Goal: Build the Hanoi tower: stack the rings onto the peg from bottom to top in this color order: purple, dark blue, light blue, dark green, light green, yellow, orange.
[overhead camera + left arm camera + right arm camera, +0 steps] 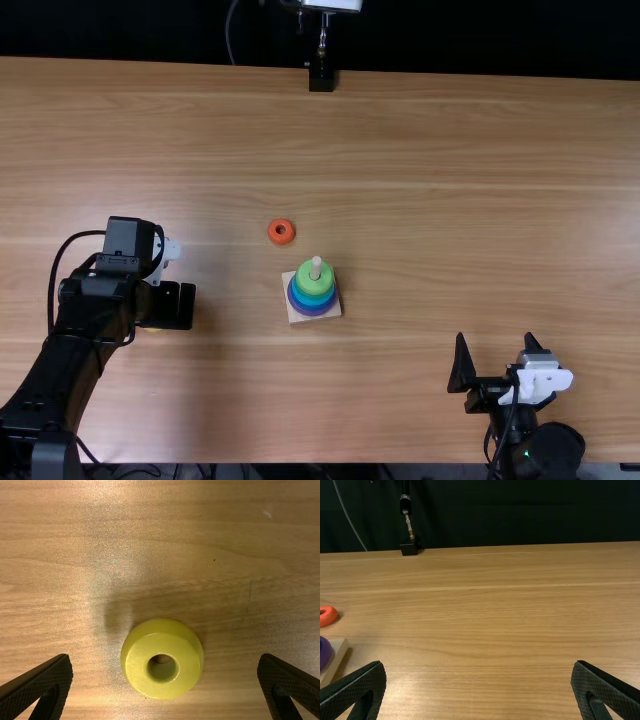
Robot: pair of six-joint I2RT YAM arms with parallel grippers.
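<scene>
Top view: my left gripper (180, 306) half-hides the yellow ring (152, 330); the orange ring (281, 231) and ring stack (313, 288) sit between it and my right gripper (497, 346), a black stand (321, 78) well beyond.

Left wrist view: I'm wide open, empty, over the yellow ring.

Right wrist view: wide open too, nothing gripped.

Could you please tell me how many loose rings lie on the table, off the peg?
2. The yellow round ring lies below the left gripper; the orange round ring lies beyond the square pale wooden base. The left arm may hide others.
</scene>
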